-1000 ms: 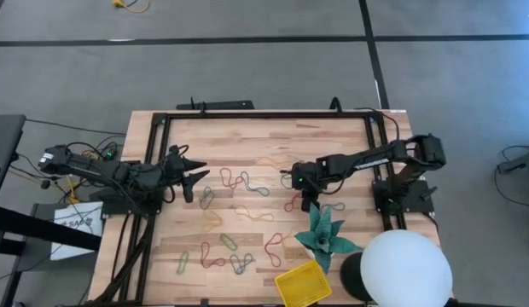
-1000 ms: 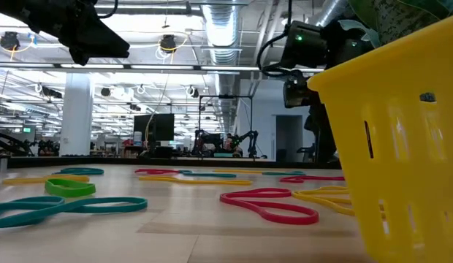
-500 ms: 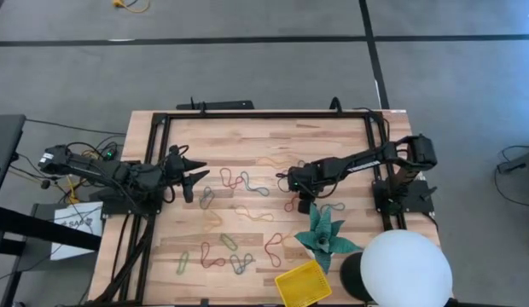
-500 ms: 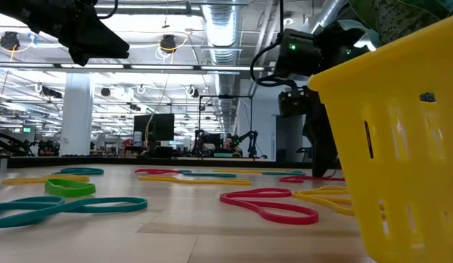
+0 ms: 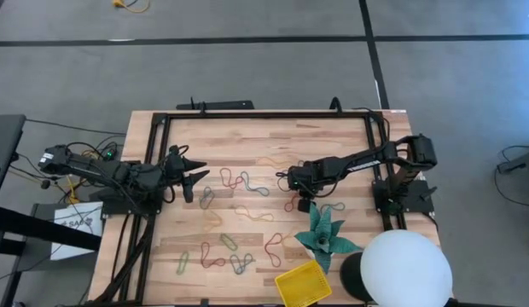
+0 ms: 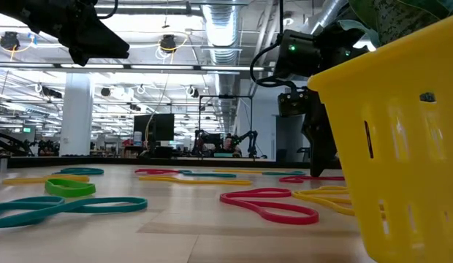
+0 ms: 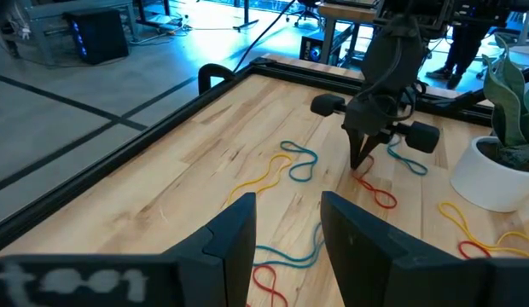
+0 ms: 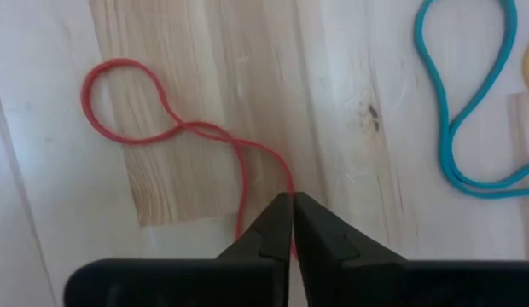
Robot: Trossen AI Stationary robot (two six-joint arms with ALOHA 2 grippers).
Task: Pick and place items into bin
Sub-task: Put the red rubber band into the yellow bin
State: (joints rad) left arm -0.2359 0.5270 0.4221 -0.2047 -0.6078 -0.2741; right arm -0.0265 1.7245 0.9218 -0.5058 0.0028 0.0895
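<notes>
Thin rubber loops in red, green, yellow and blue lie scattered flat on the wooden table [image 5: 247, 136]. My right gripper [image 8: 292, 205] stands over the table's middle right [image 5: 299, 194], pointing down, shut on a red loop [image 8: 186, 126] that shows in the high view [image 5: 292, 204]. The left wrist view also shows this gripper [image 7: 360, 162] on that loop [image 7: 377, 193]. My left gripper [image 5: 199, 170] hovers open above the table's left part, touching nothing [image 7: 286, 209]. The yellow bin [image 5: 303, 283] sits at the near edge and fills the right of the low view [image 6: 394, 146]. My right gripper pinches a single strand of the red loop [image 8: 286, 181] at one end of its figure-eight shape, between the two fingertips [image 8: 273, 223]. The fingers come from above, pointing down. The rest of the loop lies slack and flat on the table.
A teal-leaved plant in a white pot [image 5: 324, 234] stands just nearer than the right gripper, with a big white sphere [image 5: 405, 271] beside the bin. A blue loop [image 8: 456, 128] lies close by. Black frame rails [image 5: 264, 114] border the table.
My right gripper has moved a little toward the table's left and come down onto the red loop, then held still. The left arm has kept still.
</notes>
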